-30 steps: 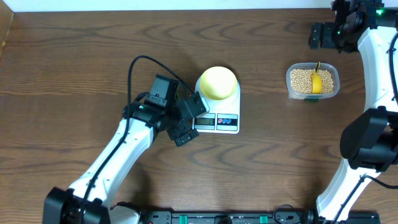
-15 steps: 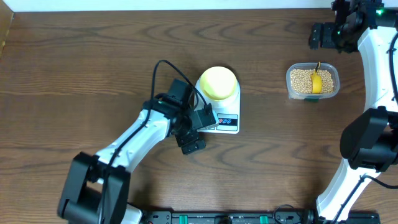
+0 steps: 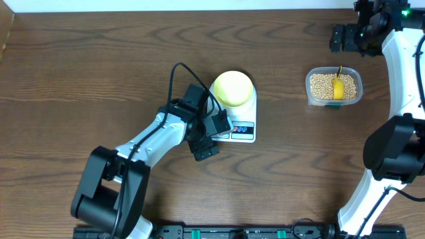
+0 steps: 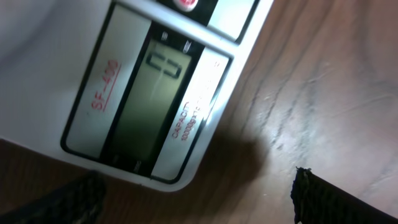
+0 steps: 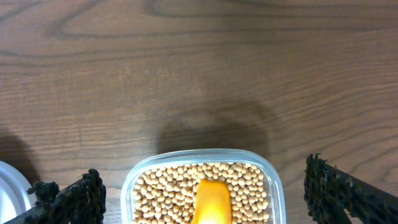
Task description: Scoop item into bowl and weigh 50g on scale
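Observation:
The pale yellow bowl [image 3: 232, 87] sits on the white scale [image 3: 245, 133]. My left gripper [image 3: 214, 137] is open and empty, low at the scale's front left corner, over its display. In the left wrist view the scale [image 4: 56, 68] fills the upper left and its grey display [image 4: 149, 93] reads 0; my open fingers [image 4: 199, 199] straddle its corner. The tan beans [image 3: 321, 86] fill a clear tub with a bright yellow scoop [image 3: 338, 88] in them. My right gripper [image 3: 345, 38] is open and empty, high above the tub; its view shows the beans [image 5: 168, 190] and scoop [image 5: 212, 202] between its fingers [image 5: 202, 196].
The clear plastic tub [image 3: 334, 101] stands at the right of the wooden table [image 3: 80, 73]; it also shows in the right wrist view [image 5: 134, 177]. A black cable loops above my left wrist [image 3: 178, 72]. The bowl's white rim edge shows at the left [image 5: 9, 186].
My left arm has swung right and forward, bringing the gripper from beside the scale's left edge to over its front left corner. The right arm has not moved.

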Robot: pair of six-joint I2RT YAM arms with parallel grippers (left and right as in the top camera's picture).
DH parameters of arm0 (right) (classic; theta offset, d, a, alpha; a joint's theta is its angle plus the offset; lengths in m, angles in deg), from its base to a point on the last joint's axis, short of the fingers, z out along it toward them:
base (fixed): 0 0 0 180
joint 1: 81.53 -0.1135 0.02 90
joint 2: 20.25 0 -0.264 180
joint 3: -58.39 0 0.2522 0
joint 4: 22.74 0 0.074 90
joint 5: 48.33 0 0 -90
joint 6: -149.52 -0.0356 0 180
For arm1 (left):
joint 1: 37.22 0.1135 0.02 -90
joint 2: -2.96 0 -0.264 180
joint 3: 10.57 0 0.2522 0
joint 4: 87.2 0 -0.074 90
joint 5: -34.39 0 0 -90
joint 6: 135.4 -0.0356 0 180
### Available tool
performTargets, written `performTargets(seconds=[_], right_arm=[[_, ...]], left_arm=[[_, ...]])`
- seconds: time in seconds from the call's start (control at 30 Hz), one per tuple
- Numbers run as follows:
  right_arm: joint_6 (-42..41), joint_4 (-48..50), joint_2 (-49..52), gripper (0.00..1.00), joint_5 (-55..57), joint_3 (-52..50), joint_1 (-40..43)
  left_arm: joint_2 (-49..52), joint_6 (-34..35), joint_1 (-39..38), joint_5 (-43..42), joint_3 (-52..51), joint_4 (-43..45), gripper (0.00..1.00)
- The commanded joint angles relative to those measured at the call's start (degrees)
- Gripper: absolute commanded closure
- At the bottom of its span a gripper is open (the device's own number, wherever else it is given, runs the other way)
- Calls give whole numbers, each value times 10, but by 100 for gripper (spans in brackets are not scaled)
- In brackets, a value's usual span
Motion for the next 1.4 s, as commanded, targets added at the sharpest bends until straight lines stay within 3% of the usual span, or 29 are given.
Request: performTargets(seconds=[0.0, 0.63, 1.37], right_arm=[[3, -1, 2, 1, -3, 8, 0], [3, -1, 2, 1, -3, 8, 0], [3, -1, 2, 1, -3, 8, 0]], left_arm=[[21, -18, -3, 50, -2, 5, 2], [51, -74, -7, 51, -2, 25, 2], [74, -74, -7, 19, -2, 28, 3]])
